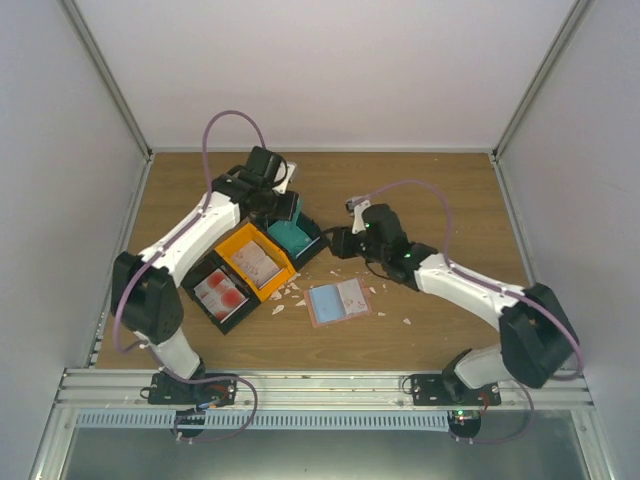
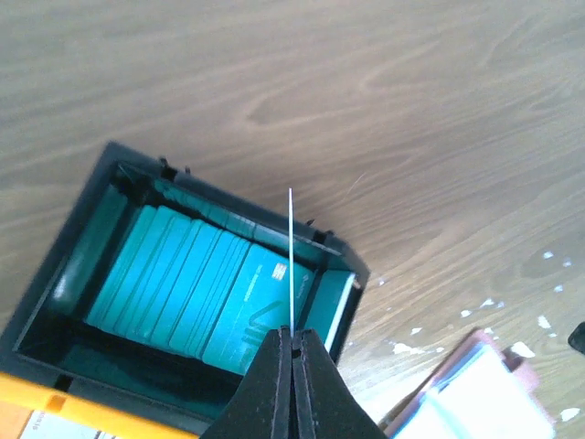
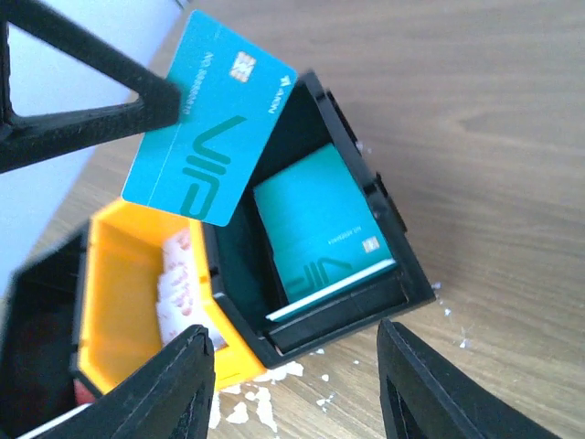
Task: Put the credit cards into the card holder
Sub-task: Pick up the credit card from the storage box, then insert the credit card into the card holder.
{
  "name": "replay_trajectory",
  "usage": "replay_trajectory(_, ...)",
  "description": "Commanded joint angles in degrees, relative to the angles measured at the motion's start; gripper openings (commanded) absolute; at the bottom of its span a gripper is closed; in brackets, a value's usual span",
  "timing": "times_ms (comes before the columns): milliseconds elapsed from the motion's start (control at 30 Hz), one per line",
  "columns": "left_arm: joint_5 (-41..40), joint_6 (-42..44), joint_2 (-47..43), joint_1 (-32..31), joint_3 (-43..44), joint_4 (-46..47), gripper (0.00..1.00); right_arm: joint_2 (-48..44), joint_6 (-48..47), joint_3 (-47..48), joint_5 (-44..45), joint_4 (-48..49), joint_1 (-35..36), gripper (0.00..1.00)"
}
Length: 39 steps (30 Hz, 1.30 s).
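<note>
The left gripper (image 2: 292,334) is clenched on one teal card (image 3: 210,128), held above the black bin (image 3: 338,320) that keeps the other teal cards (image 3: 320,229). The left wrist view shows the card edge-on as a thin white line rising from the fingertips. The right wrist view shows it tilted, pinched only at the middle of one long edge. The right gripper (image 3: 297,384) is released, jaws half open, well above the table and just beside the bin's near corner. The holder (image 1: 355,298) lies open on the table (image 1: 430,200) between the arms, with a blue card already on its left half.

The grip looks like the weak point. With so little of the card between the pads, a quick swing or a brush against something could pivot it or drop it back into the bin. The right gripper also sits close to the line from bin to holder, so the two arms could meet.

The card is above the bin's rim, so the walls should not catch it. The orange bin (image 3: 114,274) touches the black one on the near-left. White scraps (image 1: 290,292) lie around the holder. Bare wood lies to the right and beyond.
</note>
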Motion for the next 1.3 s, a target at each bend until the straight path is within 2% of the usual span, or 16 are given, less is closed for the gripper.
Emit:
replay_trajectory(0,0.69,-2.91,-8.15,-0.4,-2.44,7.5,0.0,-8.02,-0.55,-2.19,-4.06,0.13,-2.92,0.52)
replay_trajectory(200,15.02,-10.3,-18.14,-0.33,-5.37,15.17,0.0,-18.98,0.33,-4.28,-15.03,1.12,-7.6,0.61)
replay_trajectory(367,32.53,-23.44,-25.11,-0.37,-13.6,31.79,0.0,-26.04,5.68,-3.76,-20.08,2.0,-9.26,0.65)
replay_trajectory(500,38.7,-31.98,-27.68,-0.79,-18.18,41.55,0.0,-28.61,10.64,-3.08,-22.58,4.46,-9.36,0.65)
replay_trajectory(700,43.16,-38.52,-29.18,-1.9,-21.02,49.04,0.0,-28.28,15.34,-1.85,-26.26,8.09,-9.31,0.63)
replay_trajectory(933,43.35,-39.73,-29.18,-3.78,-22.69,50.9,0.0,-25.71,19.18,-2.22,-29.23,13.31,-9.36,0.45)
replay_trajectory(1167,43.1,-38.17,-28.67,-4.1,-23.39,50.23,0.0,-26.02,22.78,-4.87,-31.09,17.49,-9.32,0.18)
replay_trajectory(1267,42.74,-37.35,-28.47,-4.1,-23.3,48.96,0.01,-26.85,22.88,-5.49,-29.9,17.28,-9.35,0.1)
